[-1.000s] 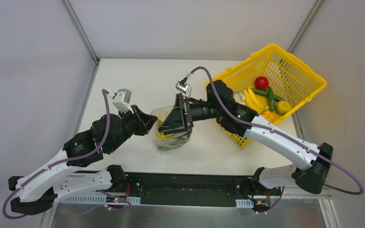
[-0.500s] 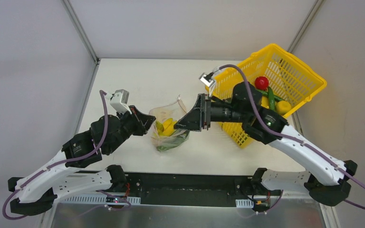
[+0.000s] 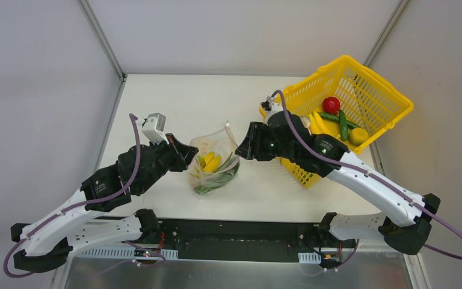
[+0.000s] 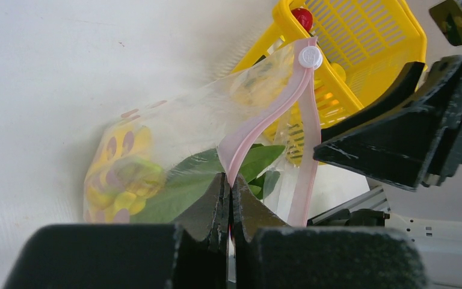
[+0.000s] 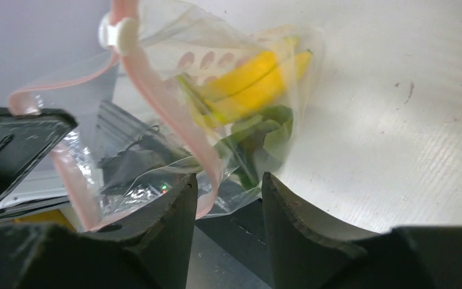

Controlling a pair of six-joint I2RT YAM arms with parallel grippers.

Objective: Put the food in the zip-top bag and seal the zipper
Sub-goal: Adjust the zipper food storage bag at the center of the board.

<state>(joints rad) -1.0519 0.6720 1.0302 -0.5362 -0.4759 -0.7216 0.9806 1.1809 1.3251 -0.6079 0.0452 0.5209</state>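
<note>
The zip-top bag (image 3: pixel 215 170) lies mid-table with a yellow banana bunch (image 3: pixel 212 161) and a green piece (image 3: pixel 218 180) inside. My left gripper (image 3: pixel 191 155) is shut on the bag's left end; in its wrist view the pink zipper (image 4: pixel 266 114) rises from the pinched fingertips (image 4: pixel 216 192) to a white slider (image 4: pixel 309 57). My right gripper (image 3: pixel 240 149) hovers at the bag's right side, open. In the right wrist view the gripper (image 5: pixel 225 195) has the zipper strip (image 5: pixel 156 90) and a bag corner hanging into the gap, not clamped. More food, a red tomato (image 3: pixel 331 104), bananas (image 3: pixel 320 123) and green pods (image 3: pixel 342 124), stays in the basket.
A yellow mesh basket (image 3: pixel 373 96) sits tilted at the back right, right behind my right arm. Grey walls close in the table on three sides, and a black rail (image 3: pixel 234 238) runs along the near edge.
My right gripper has drawn out of the bag's mouth and back toward the basket, its jaws narrowing. The bag has slumped a little. The left gripper has kept its hold.
</note>
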